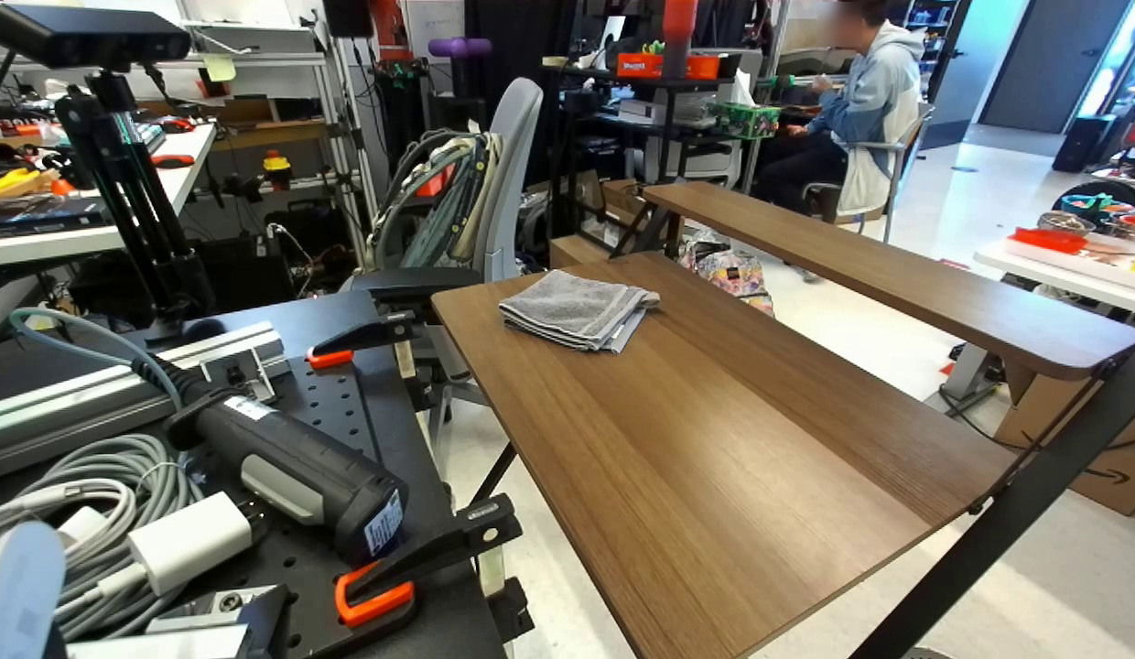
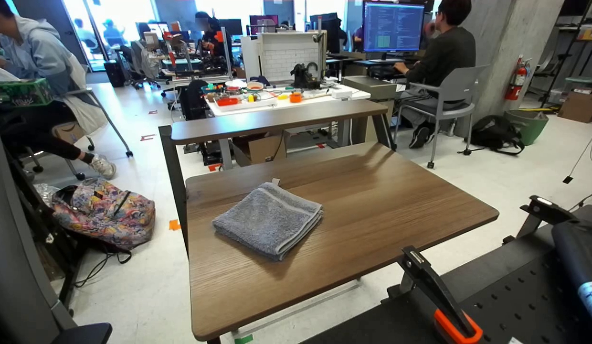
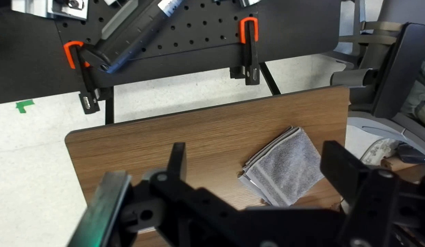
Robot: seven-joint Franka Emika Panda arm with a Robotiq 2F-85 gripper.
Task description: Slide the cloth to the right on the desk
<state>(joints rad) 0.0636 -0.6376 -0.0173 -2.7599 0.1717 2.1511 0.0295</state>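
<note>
The cloth is a small grey folded towel. It lies flat on the brown wood-grain desk and shows in both exterior views point(image 1: 577, 309) point(image 2: 269, 217) and in the wrist view point(image 3: 288, 168). It sits near one short end of the desk point(image 1: 714, 458), which also shows in an exterior view point(image 2: 372, 200) and in the wrist view point(image 3: 147, 140). My gripper point(image 3: 254, 151) shows only in the wrist view. Its jaws are wide apart with nothing between the fingertips. The cloth appears below and between the fingers, nearer the right-hand one, and no contact shows.
A raised wooden shelf point(image 1: 897, 275) runs along one long side of the desk. A black pegboard table point(image 3: 205, 31) with orange-tipped clamps point(image 3: 249, 51) and a black handheld tool point(image 1: 293, 467) stands along the opposite side. A grey chair point(image 1: 508, 174) stands by the cloth's end.
</note>
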